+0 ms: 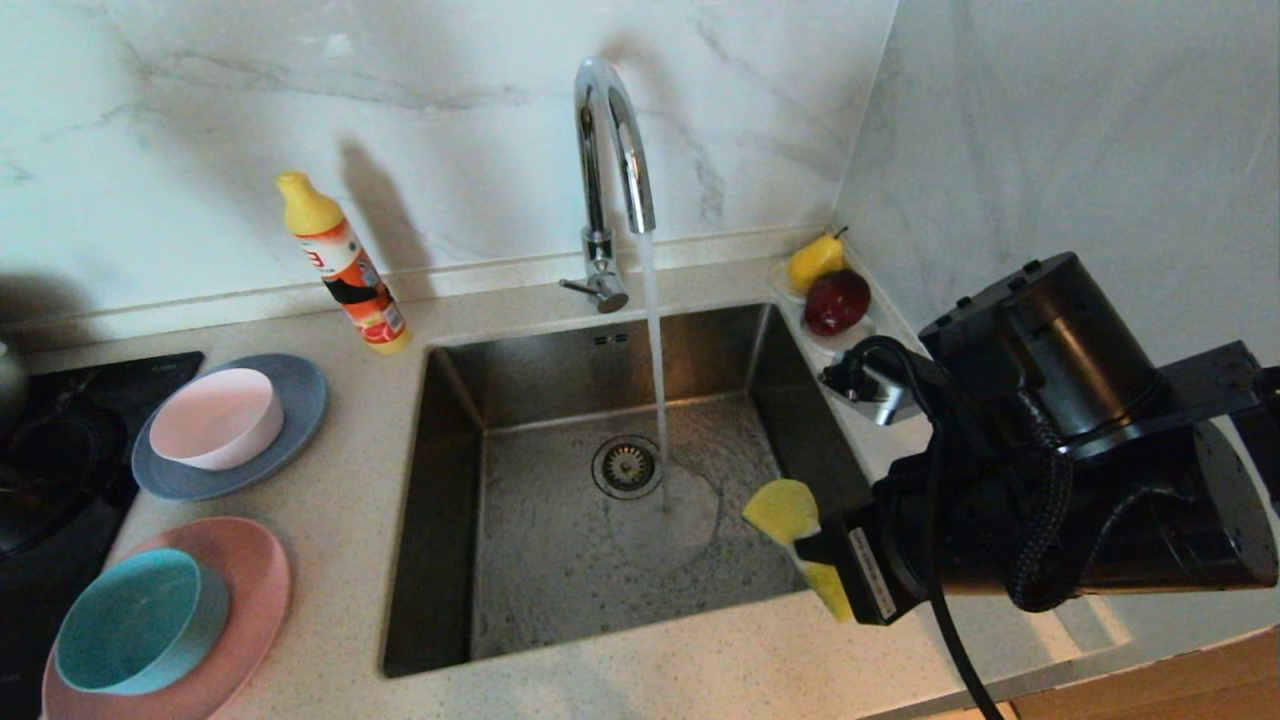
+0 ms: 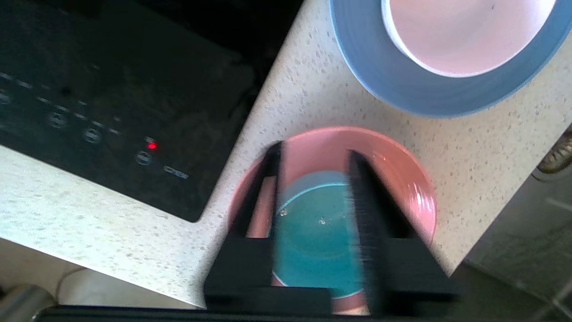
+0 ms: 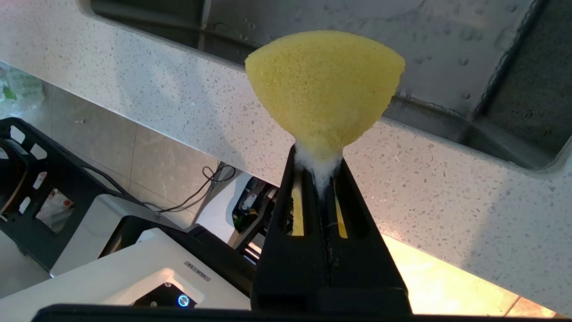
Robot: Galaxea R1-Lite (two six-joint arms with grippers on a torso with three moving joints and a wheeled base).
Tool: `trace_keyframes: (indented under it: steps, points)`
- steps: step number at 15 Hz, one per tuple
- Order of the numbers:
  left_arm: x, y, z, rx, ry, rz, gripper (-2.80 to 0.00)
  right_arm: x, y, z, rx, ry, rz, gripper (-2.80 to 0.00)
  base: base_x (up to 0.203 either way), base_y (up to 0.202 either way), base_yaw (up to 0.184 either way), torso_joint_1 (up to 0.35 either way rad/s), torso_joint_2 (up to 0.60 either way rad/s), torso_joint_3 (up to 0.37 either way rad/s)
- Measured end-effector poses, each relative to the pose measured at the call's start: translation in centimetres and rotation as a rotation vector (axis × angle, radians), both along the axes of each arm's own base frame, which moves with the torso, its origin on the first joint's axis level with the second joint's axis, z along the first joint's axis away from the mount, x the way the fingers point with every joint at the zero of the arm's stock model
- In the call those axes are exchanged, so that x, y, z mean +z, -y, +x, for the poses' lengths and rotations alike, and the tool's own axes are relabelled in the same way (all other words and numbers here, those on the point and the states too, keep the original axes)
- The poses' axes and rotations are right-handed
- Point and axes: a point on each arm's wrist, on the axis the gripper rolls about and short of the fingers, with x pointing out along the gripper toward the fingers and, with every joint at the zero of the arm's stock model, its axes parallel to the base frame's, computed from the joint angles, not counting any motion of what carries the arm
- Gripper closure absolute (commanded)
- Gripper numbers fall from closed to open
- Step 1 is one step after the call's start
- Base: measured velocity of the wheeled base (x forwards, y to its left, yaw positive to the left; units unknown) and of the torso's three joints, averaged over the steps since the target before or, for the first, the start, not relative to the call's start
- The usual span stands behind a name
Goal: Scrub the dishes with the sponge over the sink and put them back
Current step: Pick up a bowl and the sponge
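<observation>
Right tool (image 3: 318, 167) pinching one sponge (image 3: 325, 85), two plates, two bowls

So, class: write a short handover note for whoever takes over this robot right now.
Right gripper: shut on the sponge, at the sink's front right corner.
Left gripper: open, empty, above the teal bowl.
Teal bowl sits in the pink plate; pale bowl in the blue-grey plate, both left of the sink. Tap running.
Done: cannot tell.
Left: cannot tell.
</observation>
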Motion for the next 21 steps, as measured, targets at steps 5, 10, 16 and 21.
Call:
trace_keyframes:
  steps: [5,10,16,21]
  points:
    - [-2.1,-0.4,0.9,-0.014,-0.053,-0.056,-2.8,-0.3,0.1,-0.1,-0.005,-0.008,-0.002,0.0,0.0,0.0,0.0,0.0,0.0,0.0]
    - [-3.9,-0.1,2.1,-0.033,-0.083,-0.13,-2.8,-0.3,0.1,-0.1,-0.006,-0.009,-0.003,0.0,0.0,0.0,0.0,0.0,0.0,0.0]
    - [-5.1,-0.3,3.4,-0.038,-0.088,-0.153,-2.8,-0.4,0.2,0.0,-0.01,-0.012,-0.004,0.0,0.0,0.0,0.0,0.0,0.0,0.0]
    - [-6.4,-0.7,4.2,-0.019,-0.059,-0.154,-2.8,-0.5,0.4,0.1,-0.018,-0.014,-0.006,0.0,0.0,0.0,0.0,0.0,0.0,0.0]
